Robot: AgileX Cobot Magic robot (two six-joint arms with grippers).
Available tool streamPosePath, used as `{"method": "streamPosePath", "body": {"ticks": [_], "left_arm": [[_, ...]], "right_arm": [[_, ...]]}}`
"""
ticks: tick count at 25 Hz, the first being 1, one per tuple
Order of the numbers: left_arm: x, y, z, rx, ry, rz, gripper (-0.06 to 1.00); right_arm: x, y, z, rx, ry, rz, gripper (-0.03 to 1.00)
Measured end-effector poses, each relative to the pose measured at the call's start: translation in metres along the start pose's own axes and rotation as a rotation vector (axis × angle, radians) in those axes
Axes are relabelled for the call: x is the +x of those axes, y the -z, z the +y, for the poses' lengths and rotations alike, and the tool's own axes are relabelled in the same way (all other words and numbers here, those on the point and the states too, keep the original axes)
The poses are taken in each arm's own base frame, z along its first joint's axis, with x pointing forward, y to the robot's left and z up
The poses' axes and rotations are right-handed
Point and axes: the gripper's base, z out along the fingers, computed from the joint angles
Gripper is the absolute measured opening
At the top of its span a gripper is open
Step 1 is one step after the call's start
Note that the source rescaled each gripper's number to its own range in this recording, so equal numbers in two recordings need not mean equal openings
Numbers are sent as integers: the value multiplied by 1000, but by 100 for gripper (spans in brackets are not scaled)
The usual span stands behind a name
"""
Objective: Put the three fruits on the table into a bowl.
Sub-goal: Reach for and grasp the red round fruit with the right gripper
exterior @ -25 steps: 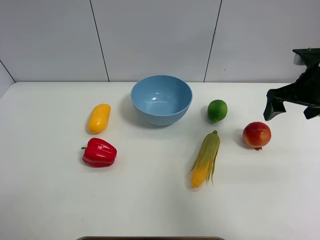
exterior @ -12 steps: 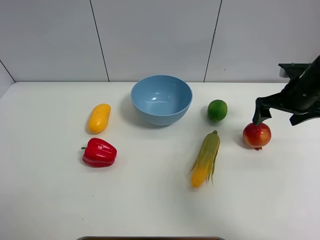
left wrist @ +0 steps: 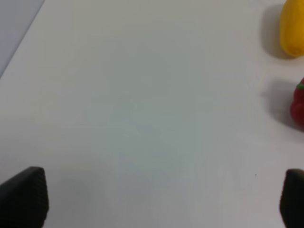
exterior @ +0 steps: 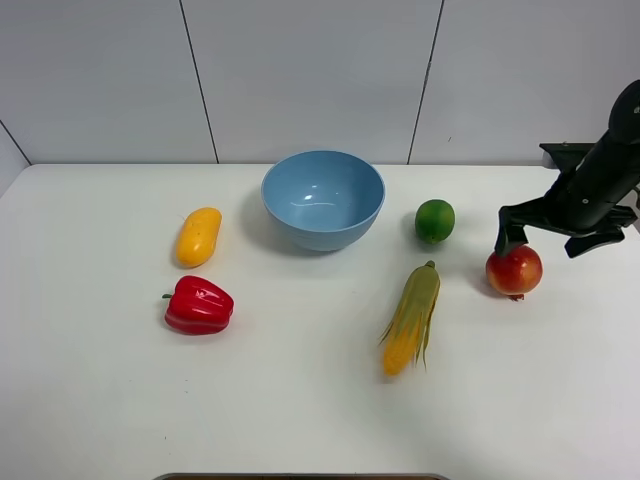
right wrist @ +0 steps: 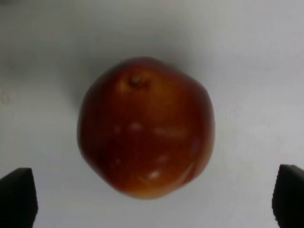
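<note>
The right claw [exterior: 546, 243] hangs over the apple-like fruit [exterior: 514, 270] at the right side of the worktop [exterior: 300, 400]. Its two dark fingers are spread wide. In the right wrist view the red-and-yellow fruit sits squarely between them, stem end up, with bare white surface on either side, so the fingers do not touch it and the claw is released. How far above the fruit the fingertips stand cannot be told.

The green lime [exterior: 435, 220] lies near the fruit, towards the middle of the worktop, between it and the light-blue bowl [exterior: 323, 236]. The bowl stands upright near the back edge with nothing in it. On the bowl's other side the yellow-orange mango [exterior: 198, 236] lies on the worktop, well apart from the right claw. All three fruits rest on the worktop, outside the bowl.

A red bell pepper [exterior: 199, 305] lies just in front of the mango. A corn cob with green husk [exterior: 411, 318] lies in front of the lime, its tip pointing towards it.

The left claw [left wrist: 156, 199] does not show in the high view. In its own wrist view its fingers are parted wide over bare worktop, gripping nothing, with the mango and the pepper at the picture's edge, well away from them.
</note>
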Motion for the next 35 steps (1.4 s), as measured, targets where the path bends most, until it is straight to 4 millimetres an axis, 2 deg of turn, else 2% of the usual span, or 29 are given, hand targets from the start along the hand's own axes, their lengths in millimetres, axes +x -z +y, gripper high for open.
{"method": "streamPosePath", "body": {"ticks": [21, 26, 28, 30, 34, 35], "left_arm": [[0, 0, 0, 0, -1, 0, 100], [0, 0, 0, 0, -1, 0, 100], [0, 0, 0, 0, 0, 0, 100], [0, 0, 0, 0, 0, 0, 100], [0, 0, 0, 0, 0, 0, 100], [0, 0, 0, 0, 0, 0, 100]], "right_arm": [[-4, -73, -4, -30, -5, 76, 100], [-6, -80, -4, -35, -4, 65, 100], [-6, -82, -4, -35, -4, 67, 95], [-6, -82, -4, -36, -7, 63, 86], [-6, -83, -4, -36, -6, 60, 59], [-7, -82, -4, -36, -6, 59, 50]]}}
